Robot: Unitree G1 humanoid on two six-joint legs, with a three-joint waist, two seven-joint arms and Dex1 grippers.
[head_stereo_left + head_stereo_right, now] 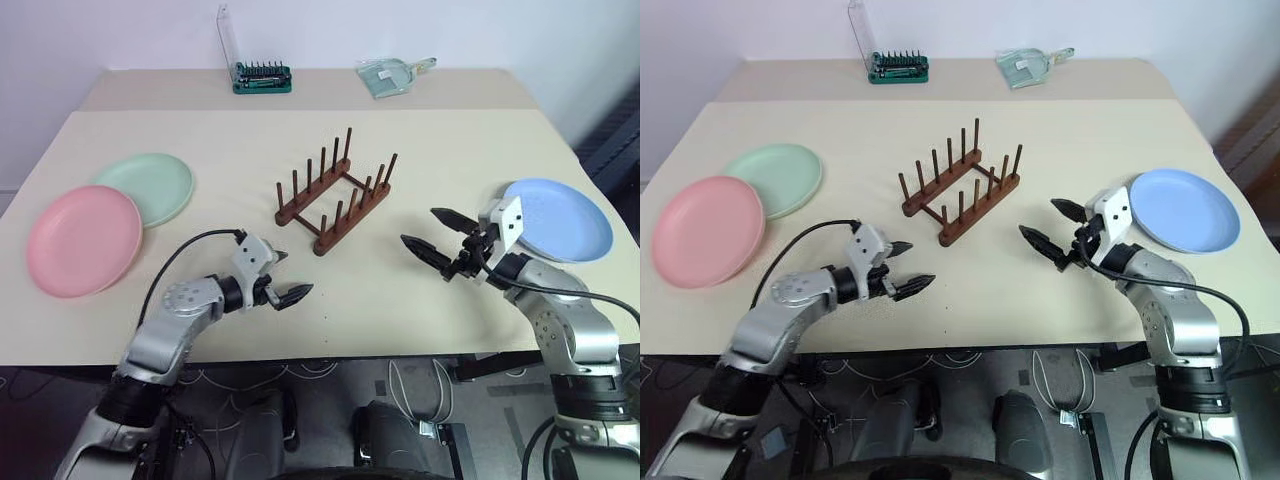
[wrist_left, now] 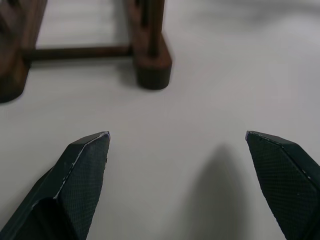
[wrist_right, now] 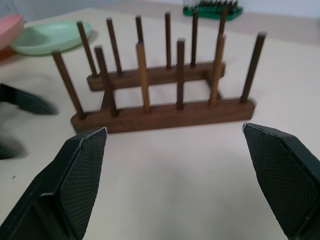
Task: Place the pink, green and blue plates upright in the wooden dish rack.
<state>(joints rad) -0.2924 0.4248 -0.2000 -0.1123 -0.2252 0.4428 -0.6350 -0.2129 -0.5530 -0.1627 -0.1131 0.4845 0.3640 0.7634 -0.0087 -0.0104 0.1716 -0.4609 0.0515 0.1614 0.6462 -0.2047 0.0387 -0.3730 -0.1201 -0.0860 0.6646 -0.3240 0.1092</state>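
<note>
Rack (image 1: 335, 193) stands empty mid-table (image 1: 420, 300). Pink plate (image 1: 84, 240) and green plate (image 1: 152, 186) lie flat at far left, overlapping; blue plate (image 1: 560, 219) flat at right. Left gripper (image 1: 287, 277) and right gripper (image 1: 434, 233) — both wide open, holding nothing — flank the rack's near end.

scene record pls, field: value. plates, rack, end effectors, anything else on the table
pink plate: flat on table, robot's far left
green plate: flat, its edge tucked under the pink plate
blue plate: flat, robot's right
wooden dish rack: table centre, no plates in it
left end effector: open, holding nothing, near rack
right end effector: open, holding nothing, between rack and blue plate
far edge: green tool case, small dustpan
</note>
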